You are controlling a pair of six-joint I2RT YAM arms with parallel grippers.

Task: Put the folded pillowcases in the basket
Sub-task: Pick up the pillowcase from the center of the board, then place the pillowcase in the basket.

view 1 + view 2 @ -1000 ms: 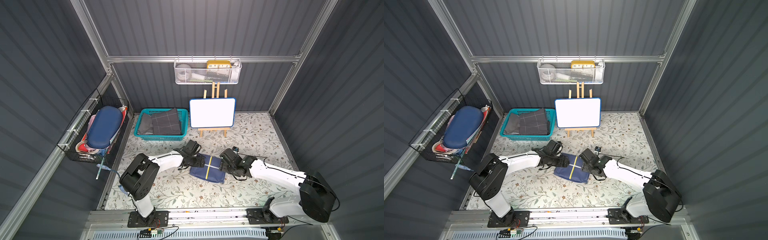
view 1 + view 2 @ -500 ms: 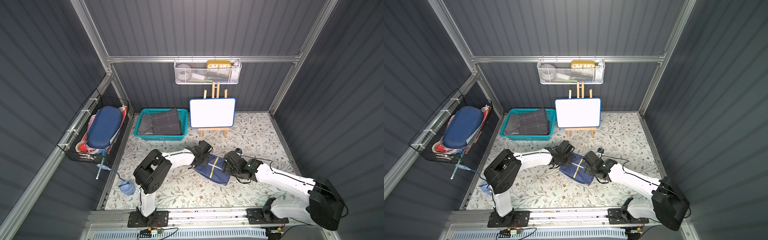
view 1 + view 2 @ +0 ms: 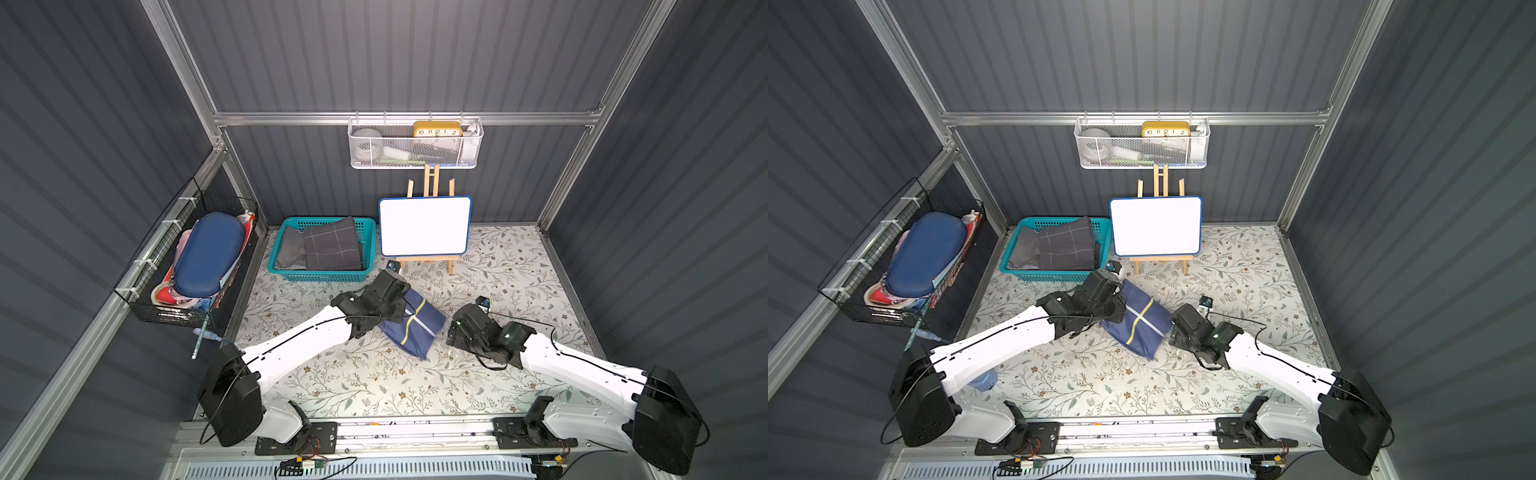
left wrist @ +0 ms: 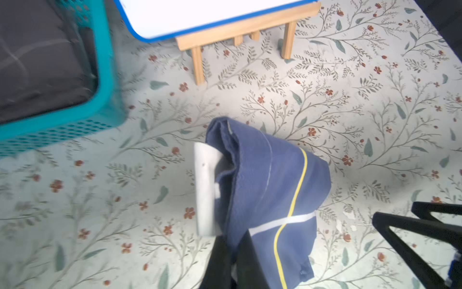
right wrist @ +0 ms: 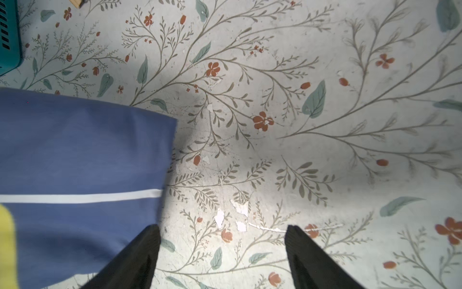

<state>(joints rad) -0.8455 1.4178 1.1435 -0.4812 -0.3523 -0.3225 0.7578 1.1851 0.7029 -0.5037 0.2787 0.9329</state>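
Left wrist view: the left gripper (image 4: 233, 252) is clamped on one end of the blue pillowcase (image 4: 270, 180), which hangs bunched from it over the floral mat (image 4: 350, 112). The basket (image 4: 107, 82) lies near, ahead of this gripper and to its left, its long side facing it, so the left arm is the nearer one. The right gripper (image 5: 225, 250) stands spread and empty, with the cloth's edge just beside one finger. A white strip (image 4: 205, 190) by the fold is hard to identify, and the pinch itself is cut off.
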